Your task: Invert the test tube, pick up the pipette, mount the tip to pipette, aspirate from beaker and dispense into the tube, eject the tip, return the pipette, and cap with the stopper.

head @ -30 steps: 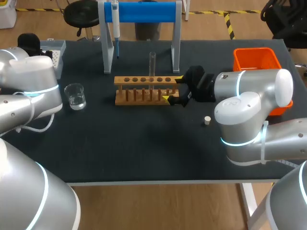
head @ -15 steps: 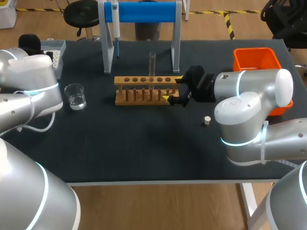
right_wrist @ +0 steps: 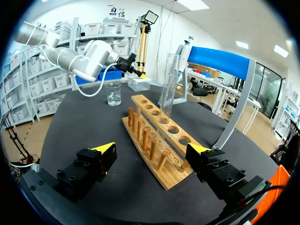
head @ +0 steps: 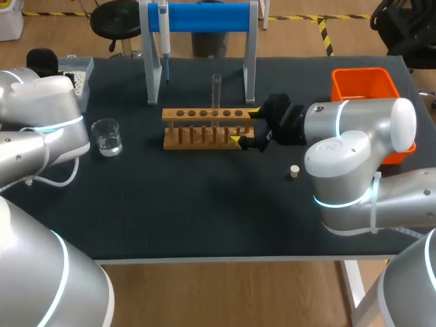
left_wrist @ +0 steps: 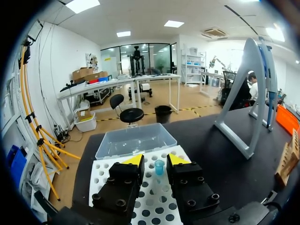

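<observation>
My left gripper point(left_wrist: 155, 161) hangs over the white tip rack point(left_wrist: 140, 206). A blue pipette tip point(left_wrist: 159, 167) stands between its fingers with a small gap on each side, so it is open. In the head view this gripper is hidden behind its arm. My right gripper point(head: 246, 127) is wide open astride the right end of the wooden tube rack point(head: 208, 128), not pressing on it. A clear test tube point(head: 216, 92) stands upright in the rack. The pipette point(head: 163, 34) hangs on the blue stand point(head: 204, 17). The beaker point(head: 107, 136) holds clear liquid. The small white stopper point(head: 294, 171) lies on the mat.
An orange bin point(head: 364, 85) sits at the table's right edge behind my right arm. A clear lid point(left_wrist: 133, 139) lies just beyond the tip rack. The stand's grey legs point(head: 151, 68) rise behind the tube rack. Dark mat lies bare in front of the rack.
My left arm's elbow has shifted very slightly. My right arm, the tube and the rack are where they were.
</observation>
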`<action>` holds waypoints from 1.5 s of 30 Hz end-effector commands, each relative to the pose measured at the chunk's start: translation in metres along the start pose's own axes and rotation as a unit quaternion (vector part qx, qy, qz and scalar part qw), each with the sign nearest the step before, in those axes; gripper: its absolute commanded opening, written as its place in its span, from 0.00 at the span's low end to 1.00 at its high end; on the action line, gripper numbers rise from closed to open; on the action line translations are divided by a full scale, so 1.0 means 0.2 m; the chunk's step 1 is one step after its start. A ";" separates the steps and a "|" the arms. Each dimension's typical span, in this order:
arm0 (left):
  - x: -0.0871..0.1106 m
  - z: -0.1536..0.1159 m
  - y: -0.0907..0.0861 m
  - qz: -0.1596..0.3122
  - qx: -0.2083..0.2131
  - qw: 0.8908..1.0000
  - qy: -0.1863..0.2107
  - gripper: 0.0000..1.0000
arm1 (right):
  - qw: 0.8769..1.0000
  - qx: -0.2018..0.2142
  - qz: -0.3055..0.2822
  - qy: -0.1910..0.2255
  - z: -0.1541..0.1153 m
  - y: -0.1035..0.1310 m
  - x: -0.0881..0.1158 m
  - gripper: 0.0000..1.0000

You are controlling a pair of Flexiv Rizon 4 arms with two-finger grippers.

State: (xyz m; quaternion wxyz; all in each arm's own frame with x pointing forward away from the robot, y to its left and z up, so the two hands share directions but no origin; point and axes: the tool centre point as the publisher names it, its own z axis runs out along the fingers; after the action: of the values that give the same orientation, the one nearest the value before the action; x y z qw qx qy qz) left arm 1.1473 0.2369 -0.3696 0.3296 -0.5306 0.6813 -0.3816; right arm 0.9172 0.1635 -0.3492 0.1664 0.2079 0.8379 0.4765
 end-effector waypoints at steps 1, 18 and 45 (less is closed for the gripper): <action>-0.01 0.01 0.00 0.001 0.000 1.000 0.002 0.26 | 1.000 0.001 0.000 0.001 0.00 0.00 0.00 1.00; 0.01 0.01 0.00 0.011 -0.002 1.000 0.001 0.22 | 1.000 0.001 0.000 0.001 0.00 0.00 0.00 1.00; 0.03 -0.03 -0.03 0.013 0.005 1.000 -0.002 0.00 | 1.000 0.001 0.000 0.001 0.00 0.00 0.00 1.00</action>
State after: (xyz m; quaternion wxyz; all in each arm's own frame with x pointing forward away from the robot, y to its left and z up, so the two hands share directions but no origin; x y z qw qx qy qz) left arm 1.1471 0.2315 -0.3626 0.3366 -0.5205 0.6873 -0.3787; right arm 0.9172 0.1635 -0.3492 0.1664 0.2079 0.8379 0.4765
